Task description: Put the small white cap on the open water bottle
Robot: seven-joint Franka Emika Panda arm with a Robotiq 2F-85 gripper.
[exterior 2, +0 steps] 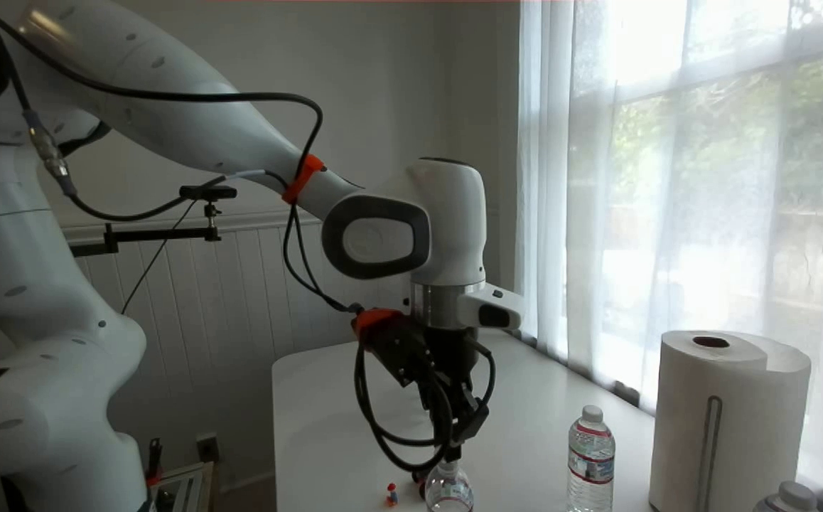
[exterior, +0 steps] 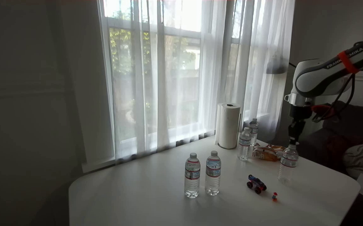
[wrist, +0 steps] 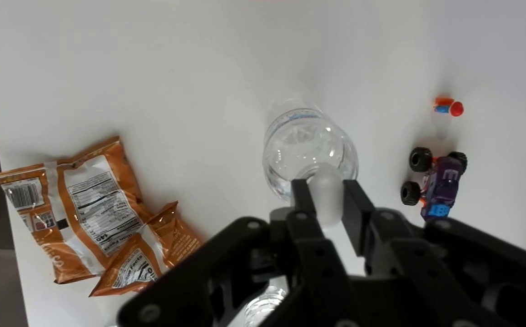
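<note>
The open water bottle [wrist: 310,145] is clear and stands upright on the white table; it also shows in both exterior views [exterior: 288,164] [exterior 2: 449,492]. My gripper [wrist: 325,193] is directly over its neck, with the fingers pointing down. The gripper is shut on the small white cap [wrist: 329,200], one finger on each side of it. In both exterior views the fingertips [exterior: 293,139] [exterior 2: 452,455] are right at the bottle's mouth. The cap hides the mouth in the wrist view, so I cannot tell whether it is seated on the neck or just above it.
Orange snack bags [wrist: 95,213] lie beside the bottle. A toy truck [wrist: 440,186] and a small figure [wrist: 448,106] are on the other side. Several capped bottles [exterior: 192,175] [exterior: 213,174] [exterior: 244,146] [exterior 2: 591,466] and a paper towel roll [exterior: 229,125] stand on the table [exterior: 131,194].
</note>
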